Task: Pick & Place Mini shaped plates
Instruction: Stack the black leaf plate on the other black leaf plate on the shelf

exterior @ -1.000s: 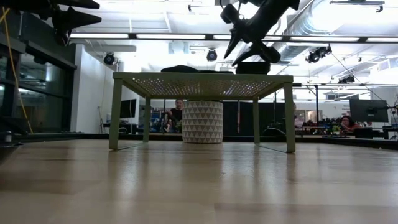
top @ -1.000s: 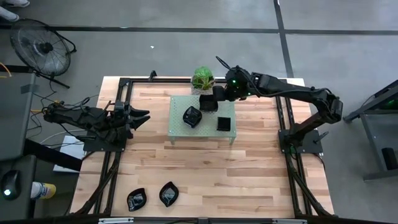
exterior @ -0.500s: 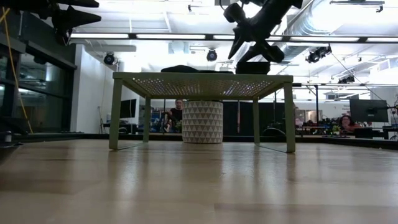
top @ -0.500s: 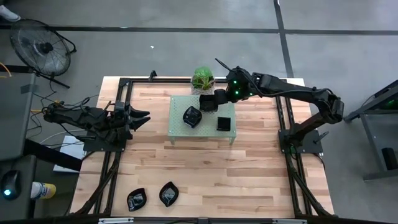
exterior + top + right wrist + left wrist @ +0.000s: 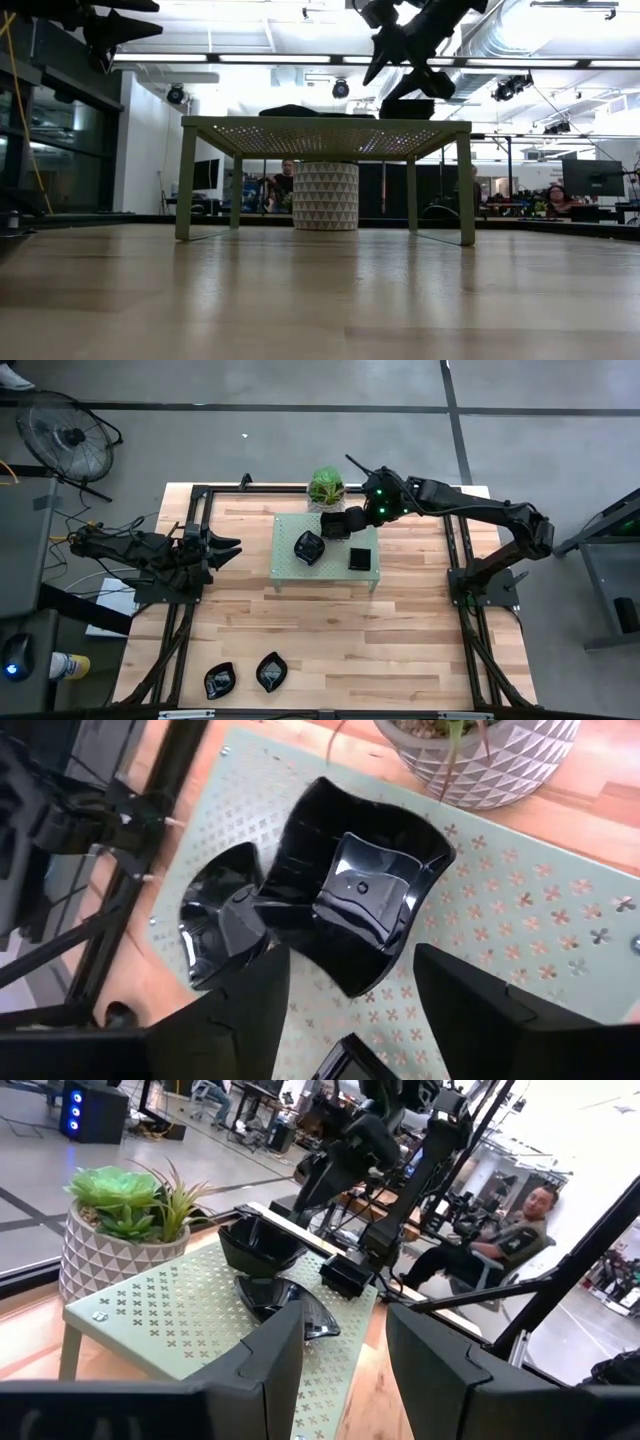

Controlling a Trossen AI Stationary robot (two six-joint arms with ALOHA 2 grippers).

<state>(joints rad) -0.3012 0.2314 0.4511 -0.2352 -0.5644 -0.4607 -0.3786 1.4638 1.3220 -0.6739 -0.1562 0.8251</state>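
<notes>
The right gripper (image 5: 347, 520) has just opened its jaws and now stands open above the rack (image 5: 285, 565), near the rack's far edge. One second ago it was closed on a wavy plate (image 5: 350, 900). That plate now rests on the rack near the far edge, just beside the plant (image 5: 325, 487), and the open fingers (image 5: 245, 1010) hang above it with nothing between them. I judge that this plate is placed and released.

A second plate (image 5: 309, 547) lies near the rack's left edge, and a square plate (image 5: 360, 558) near its right edge. Two more plates (image 5: 245, 676) wait at the table's near edge.

The left gripper (image 5: 228, 549) waits, open and empty, at the table's left edge.
</notes>
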